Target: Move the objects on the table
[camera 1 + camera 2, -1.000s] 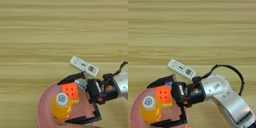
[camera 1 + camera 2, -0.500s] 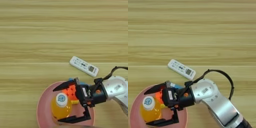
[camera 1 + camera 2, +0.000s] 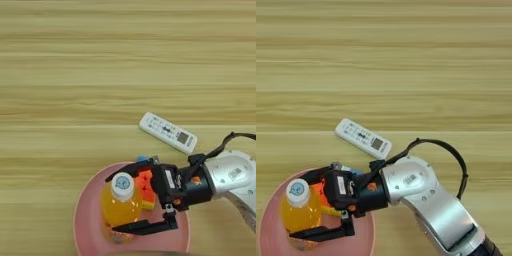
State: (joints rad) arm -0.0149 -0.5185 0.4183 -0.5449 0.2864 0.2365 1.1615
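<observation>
While the silver forearm is reaching in from the right, the scene is reading as follows, with the pink plate as the landmark.

Pink plate (image 3: 85,220): it is sitting at the bottom of the view on the wooden table (image 3: 100,75), its lower rim running out of the picture.

Orange juice bottle (image 3: 120,207): it is standing on the plate, left of the plate's middle, with its white cap (image 3: 122,184) facing up toward the camera.

Puzzle cube (image 3: 145,190): it is resting on the plate just right of the bottle, touching or nearly touching it, showing orange on top and yellow-green on its lower side; the black gripper body is partly covering it.

Right gripper (image 3: 132,200): its two black fingers are closing in around the bottle over the plate, one finger (image 3: 122,170) lying along the far side of the bottle and cube, the other (image 3: 145,227) lying on the near side of the bottle. The bottle is sitting between them; whether either finger is touching it, I cannot tell.

White remote (image 3: 167,132): it is lying flat on the table just beyond the plate's upper right rim, clear of the plate, angled with its small screen end toward the right.

Black cable (image 3: 451,155): it is looping over the forearm (image 3: 421,195) to the right of the plate.
</observation>
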